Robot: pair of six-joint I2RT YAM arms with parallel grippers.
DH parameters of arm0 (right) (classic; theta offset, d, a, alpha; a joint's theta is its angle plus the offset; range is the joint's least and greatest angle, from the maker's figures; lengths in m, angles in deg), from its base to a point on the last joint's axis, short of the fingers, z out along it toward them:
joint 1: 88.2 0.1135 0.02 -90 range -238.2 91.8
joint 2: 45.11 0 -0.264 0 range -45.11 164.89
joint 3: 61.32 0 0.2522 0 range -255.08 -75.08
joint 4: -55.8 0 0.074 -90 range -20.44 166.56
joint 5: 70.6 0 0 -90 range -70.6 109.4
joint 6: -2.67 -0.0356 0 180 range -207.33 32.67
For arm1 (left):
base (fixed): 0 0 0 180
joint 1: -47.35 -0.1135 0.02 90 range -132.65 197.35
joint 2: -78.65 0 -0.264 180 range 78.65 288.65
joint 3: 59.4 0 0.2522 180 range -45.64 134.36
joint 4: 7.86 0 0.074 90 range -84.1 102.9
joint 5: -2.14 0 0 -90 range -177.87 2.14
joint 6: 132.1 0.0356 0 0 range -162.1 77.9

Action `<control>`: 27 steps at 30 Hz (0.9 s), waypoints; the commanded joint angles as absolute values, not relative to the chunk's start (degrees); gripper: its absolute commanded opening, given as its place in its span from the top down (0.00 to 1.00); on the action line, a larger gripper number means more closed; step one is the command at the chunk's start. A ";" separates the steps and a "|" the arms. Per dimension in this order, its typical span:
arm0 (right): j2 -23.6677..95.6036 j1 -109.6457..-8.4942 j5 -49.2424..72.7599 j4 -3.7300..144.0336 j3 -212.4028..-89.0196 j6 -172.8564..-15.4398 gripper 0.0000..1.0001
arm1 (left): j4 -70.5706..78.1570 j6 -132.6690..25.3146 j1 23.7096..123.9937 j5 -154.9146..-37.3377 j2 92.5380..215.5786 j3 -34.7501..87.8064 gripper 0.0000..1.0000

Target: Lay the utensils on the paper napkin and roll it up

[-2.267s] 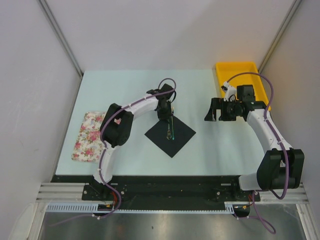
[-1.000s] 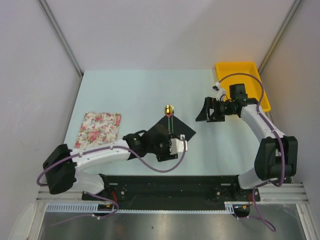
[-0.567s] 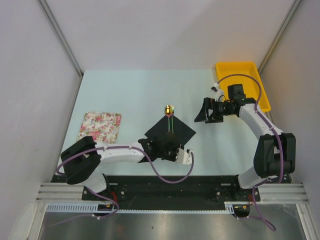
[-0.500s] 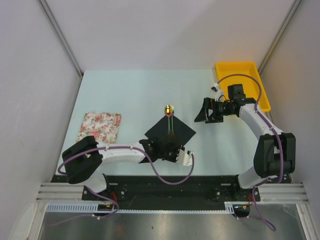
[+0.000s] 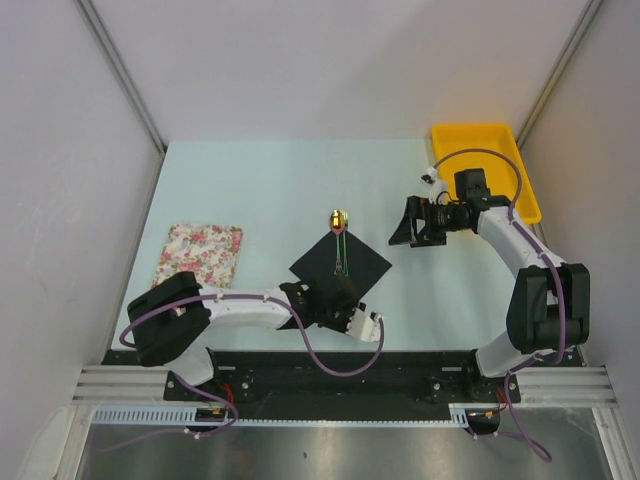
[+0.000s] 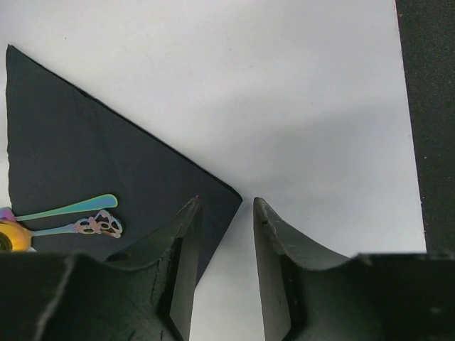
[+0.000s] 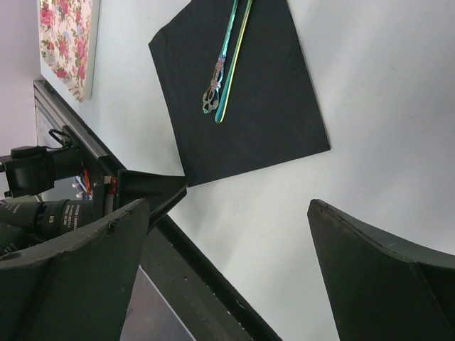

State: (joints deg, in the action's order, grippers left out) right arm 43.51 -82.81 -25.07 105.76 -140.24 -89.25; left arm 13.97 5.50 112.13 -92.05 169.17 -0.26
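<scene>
1. Top view: my left fingers have swung to the near corner of the paper napkin. The utensils lie on it. The yellow tray shows nothing inside.
2. Left wrist: the gap has widened and straddles that corner. Placing looks done; rolling comes next.
3. Right wrist: my right fingers stand wide and empty.

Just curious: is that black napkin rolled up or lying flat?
Spread flat: the paper napkin lies as an unfolded square, with the utensils uncovered across it.
</scene>
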 commanded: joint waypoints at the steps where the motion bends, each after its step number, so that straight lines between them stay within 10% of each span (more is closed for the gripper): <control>1: 44.27 -83.01 -25.86 105.86 -141.17 -88.83 0.00 | 13.55 6.51 112.48 -93.14 169.79 -0.55 0.60; 18: 44.62 -83.28 -25.95 105.94 -141.17 -88.83 0.00 | 12.31 6.86 112.48 -92.52 171.38 -0.29 0.99; 27: 44.62 -83.19 -26.04 106.03 -141.26 -88.74 0.00 | 16.27 5.54 112.13 -96.04 168.22 1.82 1.00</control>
State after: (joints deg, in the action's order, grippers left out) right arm 44.36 -83.09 -25.07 105.87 -140.24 -89.16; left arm 13.84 5.95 112.17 -92.42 171.31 -0.08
